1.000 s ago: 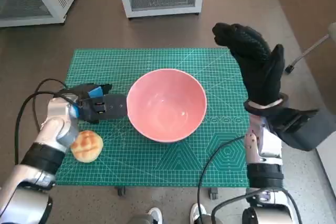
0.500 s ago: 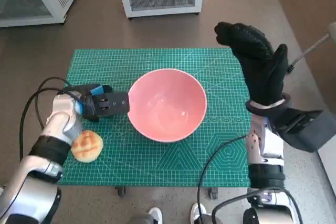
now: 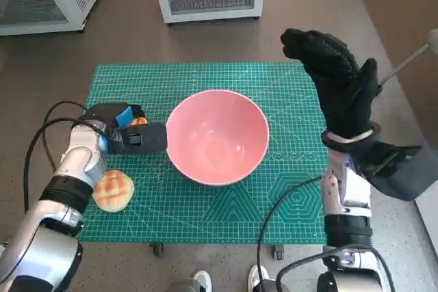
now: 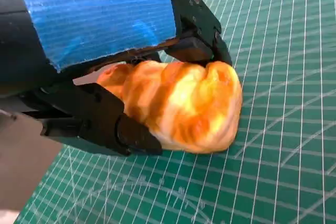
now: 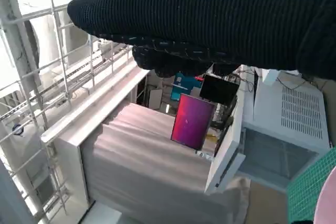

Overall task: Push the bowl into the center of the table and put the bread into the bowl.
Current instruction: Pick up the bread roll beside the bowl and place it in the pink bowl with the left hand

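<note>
The pink bowl (image 3: 217,136) is sitting in the middle of the green mat (image 3: 205,210). The left hand (image 3: 126,131) is lying on the mat right beside the bowl. Its black fingers (image 4: 100,121) are closing around a small golden piece of bread (image 4: 181,103), one on each side, and the bread is resting on the mat between them. Another round bun (image 3: 112,190) is lying near the mat's front edge, next to the left arm. The right hand (image 3: 335,87) is hanging up in the air past the bowl, holding nothing, with its fingers held together and slightly curled.
</note>
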You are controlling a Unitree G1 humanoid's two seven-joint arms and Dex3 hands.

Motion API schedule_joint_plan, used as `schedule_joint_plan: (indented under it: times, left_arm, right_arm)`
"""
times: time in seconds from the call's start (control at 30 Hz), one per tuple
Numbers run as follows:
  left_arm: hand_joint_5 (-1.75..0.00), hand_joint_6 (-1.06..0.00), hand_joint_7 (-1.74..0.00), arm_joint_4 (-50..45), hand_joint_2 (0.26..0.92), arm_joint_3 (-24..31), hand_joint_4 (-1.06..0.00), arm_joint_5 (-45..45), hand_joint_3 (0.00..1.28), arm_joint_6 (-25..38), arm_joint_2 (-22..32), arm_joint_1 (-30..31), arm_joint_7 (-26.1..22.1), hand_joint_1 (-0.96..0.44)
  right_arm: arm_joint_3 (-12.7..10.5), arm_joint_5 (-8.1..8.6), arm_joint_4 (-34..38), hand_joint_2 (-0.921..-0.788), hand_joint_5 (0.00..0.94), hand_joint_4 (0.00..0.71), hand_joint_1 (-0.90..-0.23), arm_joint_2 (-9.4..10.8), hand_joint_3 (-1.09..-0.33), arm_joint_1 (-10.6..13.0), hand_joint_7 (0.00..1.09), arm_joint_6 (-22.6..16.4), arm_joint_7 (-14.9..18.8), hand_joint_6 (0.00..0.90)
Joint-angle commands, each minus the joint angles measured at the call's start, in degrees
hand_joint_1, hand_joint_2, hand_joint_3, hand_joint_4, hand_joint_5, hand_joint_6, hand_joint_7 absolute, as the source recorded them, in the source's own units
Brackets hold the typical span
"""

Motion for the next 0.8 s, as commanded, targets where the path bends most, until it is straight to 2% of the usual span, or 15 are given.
schedule_joint_plan:
  times: [0.03,0.17,0.27,0.47,0.8]
  left_arm:
    - [-1.32,-0.53,-1.23,-2.4,0.920,1.5,-0.56,-0.9,0.17,-1.1,1.8,0.9,-0.1,0.01]
    - [-1.26,-0.56,-1.26,-7.9,0.920,4.0,-0.58,-2.3,0.15,0.0,3.5,1.7,-1.6,0.00]
    - [-1.28,-0.59,-1.19,-14.6,0.921,6.3,-0.61,-3.0,0.12,1.9,4.9,3.0,-3.2,0.00]
    - [-1.28,-0.62,-1.12,-34.0,0.919,12.0,-0.64,-3.6,0.10,8.1,7.2,6.7,-7.3,0.00]
    - [-1.15,-0.64,-1.15,-57.4,0.918,19.0,-0.71,-4.4,0.06,10.3,5.7,12.0,-8.0,0.00]
  right_arm:
    - [0.0,0.47,0.0,-0.921,0.000,0.181,-0.641,-0.1,-0.690,1.7,0.33,0.9,0.4,0.115]
    - [0.1,0.46,-0.2,-0.921,0.000,0.181,-0.639,-0.1,-0.691,1.8,0.33,1.0,0.3,0.114]
    - [0.1,0.44,-0.5,-0.921,0.000,0.181,-0.637,-0.2,-0.691,1.9,0.34,1.1,0.3,0.112]
    - [0.1,0.57,-0.7,-0.921,0.000,0.180,-0.636,-0.2,-0.692,2.0,0.34,1.3,0.4,0.110]
    - [0.1,0.81,-0.5,-0.921,0.000,0.180,-0.633,-0.2,-0.692,1.9,0.35,1.5,0.7,0.107]
